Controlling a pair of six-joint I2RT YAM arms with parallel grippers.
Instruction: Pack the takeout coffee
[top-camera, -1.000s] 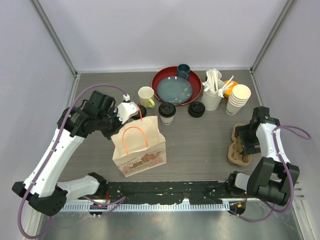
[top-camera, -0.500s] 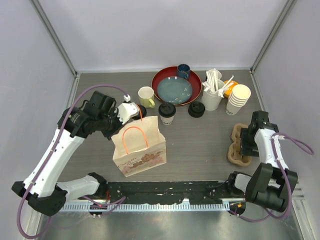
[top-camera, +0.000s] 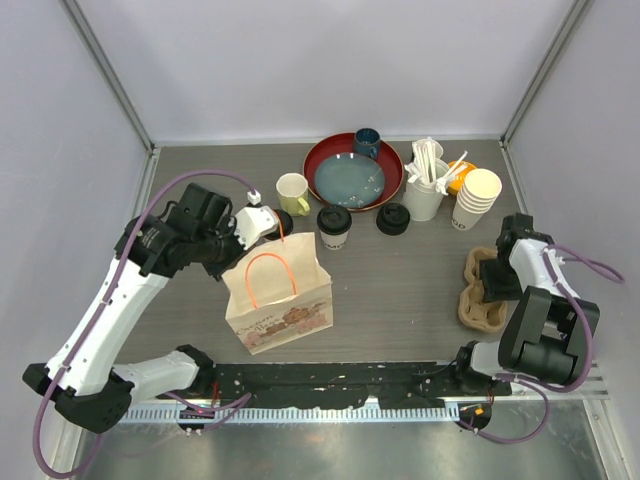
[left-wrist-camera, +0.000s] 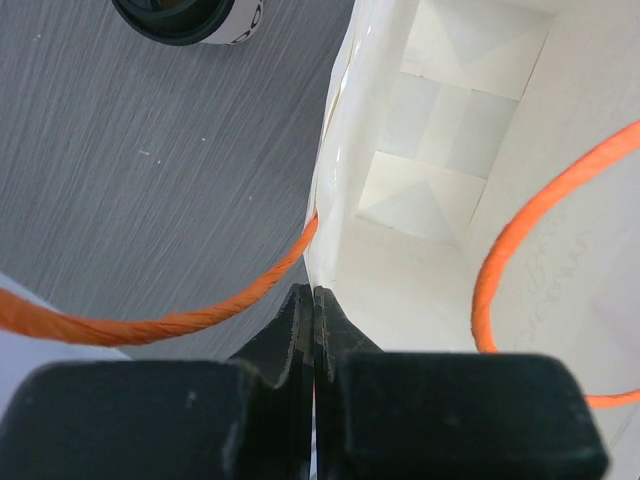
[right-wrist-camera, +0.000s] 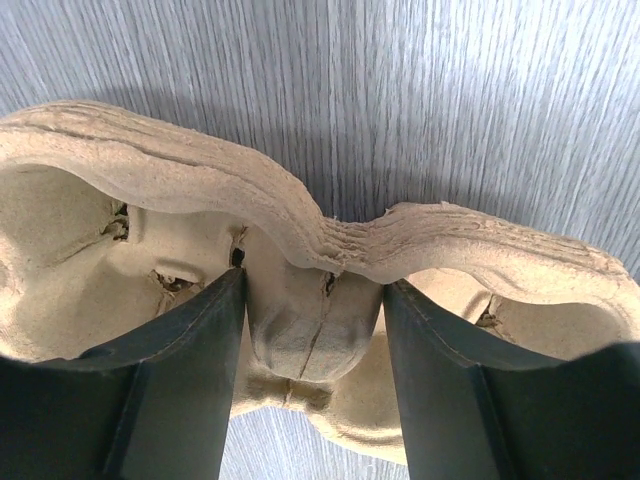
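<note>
One takeout coffee cup with a black lid stands behind the bag, by its back corner, and loose black lids lie further right; the cup also shows as a takeout coffee cup (left-wrist-camera: 190, 18) in the left wrist view. My left gripper (top-camera: 262, 222) (left-wrist-camera: 313, 300) is shut on the back left rim of the upright, open paper bag (top-camera: 278, 300) (left-wrist-camera: 440, 160) with orange handles. At the right, my right gripper (top-camera: 497, 272) (right-wrist-camera: 313, 285) reaches down into the brown pulp cup carrier (top-camera: 478, 310) (right-wrist-camera: 150, 160), and its fingers press both sides of the centre post.
Along the back are a red plate (top-camera: 322, 160) holding a blue plate, a dark blue cup (top-camera: 367, 142), a pale yellow mug (top-camera: 292, 190), a white holder of cutlery (top-camera: 425, 195) and a stack of paper cups (top-camera: 476, 198). Side walls stand close to both arms.
The right gripper's jaws have narrowed from wide open onto the carrier's centre post, and the wrist has shifted slightly. The left arm and the bag have not moved.
</note>
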